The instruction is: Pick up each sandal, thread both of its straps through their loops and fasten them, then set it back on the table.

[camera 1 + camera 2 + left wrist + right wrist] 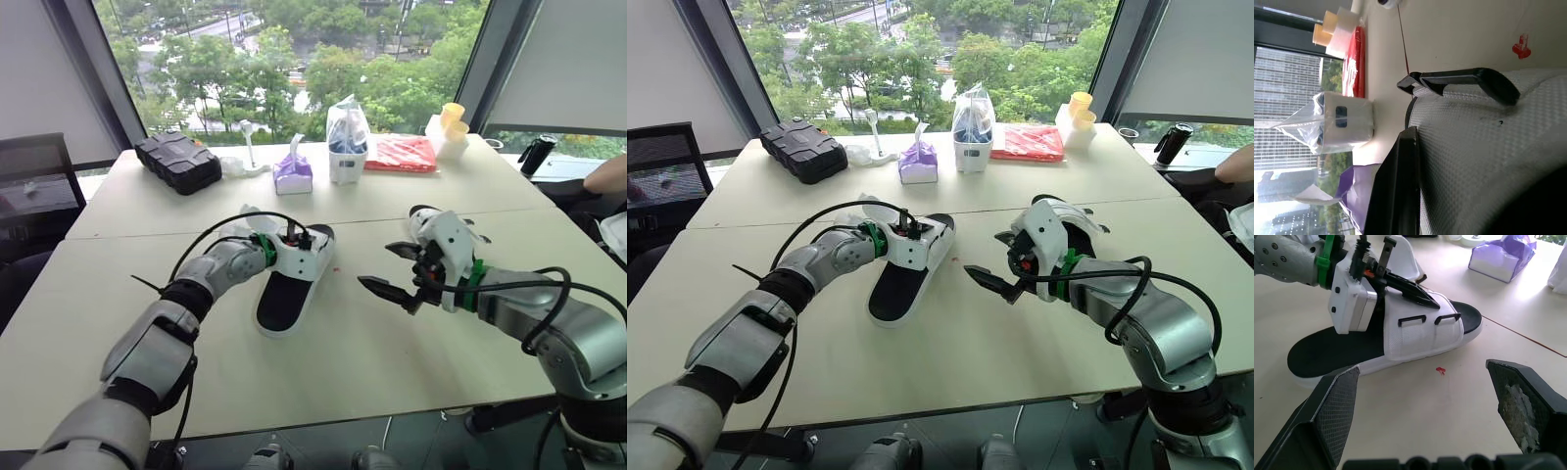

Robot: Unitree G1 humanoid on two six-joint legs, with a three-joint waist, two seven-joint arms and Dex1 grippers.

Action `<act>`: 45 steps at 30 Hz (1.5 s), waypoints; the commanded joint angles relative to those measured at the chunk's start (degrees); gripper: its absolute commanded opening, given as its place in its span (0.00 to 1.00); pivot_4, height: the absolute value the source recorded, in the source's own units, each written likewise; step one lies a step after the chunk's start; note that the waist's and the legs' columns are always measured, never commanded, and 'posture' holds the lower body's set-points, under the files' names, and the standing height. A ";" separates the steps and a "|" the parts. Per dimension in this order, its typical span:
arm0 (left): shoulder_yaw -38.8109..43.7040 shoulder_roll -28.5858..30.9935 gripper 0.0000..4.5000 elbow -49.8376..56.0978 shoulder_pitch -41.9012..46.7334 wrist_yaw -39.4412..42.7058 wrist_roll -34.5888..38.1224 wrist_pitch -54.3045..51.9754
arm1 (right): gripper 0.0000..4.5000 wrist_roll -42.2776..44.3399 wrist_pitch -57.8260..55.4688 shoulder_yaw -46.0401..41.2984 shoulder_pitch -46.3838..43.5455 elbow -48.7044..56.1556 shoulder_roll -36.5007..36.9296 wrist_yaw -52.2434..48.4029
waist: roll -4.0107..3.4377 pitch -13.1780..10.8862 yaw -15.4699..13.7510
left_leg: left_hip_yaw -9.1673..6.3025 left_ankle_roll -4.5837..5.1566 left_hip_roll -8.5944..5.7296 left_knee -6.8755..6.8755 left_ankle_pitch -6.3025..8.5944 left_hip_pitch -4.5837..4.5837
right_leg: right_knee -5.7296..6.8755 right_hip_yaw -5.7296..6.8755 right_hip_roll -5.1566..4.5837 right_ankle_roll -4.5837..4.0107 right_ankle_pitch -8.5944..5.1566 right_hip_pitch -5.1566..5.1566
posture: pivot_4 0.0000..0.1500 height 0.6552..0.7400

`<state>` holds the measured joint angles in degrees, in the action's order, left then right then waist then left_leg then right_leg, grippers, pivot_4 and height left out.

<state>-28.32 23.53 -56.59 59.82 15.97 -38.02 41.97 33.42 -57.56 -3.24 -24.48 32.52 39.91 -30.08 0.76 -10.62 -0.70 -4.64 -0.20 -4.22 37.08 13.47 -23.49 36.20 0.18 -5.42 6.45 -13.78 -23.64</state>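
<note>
A sandal (284, 299) lies on the bench (343, 382), with the left jaws on it and the right jaws empty beside it.
Head views: the sandal, white with a black footbed, lies flat near the middle of the bench; the left jaws are at its white upper (921, 243), and the right jaws hang wide open just to the right of it, holding nothing. Left wrist view: the two black fingers (1469, 81) are nearly closed, one lying across the woven white upper. They squeeze it. Right wrist view: between the spread right fingers (1332, 401) shows the sandal with two black loops (1411, 321) on its upper, and a small red mark (1440, 370) on the bench just beside it.
</note>
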 commanded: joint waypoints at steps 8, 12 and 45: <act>-3.74 4.92 0.19 -6.72 12.62 -11.02 -5.78 28.54 | 1.00 0.01 1.32 -2.76 0.23 1.17 2.08 -0.47 | 0.07 -0.04 -0.11 | 0.02 0.00 -0.05 0.00 0.01 -0.09 | -0.07 0.00 -0.06 0.01 0.01 -0.03 | 1.00 1.00; -7.20 5.24 0.19 -7.94 16.47 -16.02 -11.35 41.49 | 1.00 -0.35 1.84 -3.68 0.38 0.59 2.94 -0.79 | 0.08 -0.05 -0.06 | 0.03 0.01 -0.05 0.02 0.01 -0.09 | -0.07 0.00 -0.04 0.05 0.03 -0.03 | 1.00 1.00; -60.56 -0.67 0.68 -12.05 24.11 -100.93 -63.05 25.85 | 1.00 -0.06 1.57 -5.51 0.71 1.08 4.39 -0.77 | 0.15 -0.06 -0.15 | 0.11 0.03 -0.05 0.10 0.02 -0.07 | 0.05 0.00 -0.05 0.27 -0.01 0.02 | 1.00 1.00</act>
<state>-88.82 22.84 -66.77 82.65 -85.54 -102.01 67.23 33.36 -56.95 -8.28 -22.43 32.34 43.66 -30.72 0.91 -10.68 -0.86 -4.53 -0.17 -4.27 37.19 13.49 -23.56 36.25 0.18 -5.48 6.71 -13.80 -23.60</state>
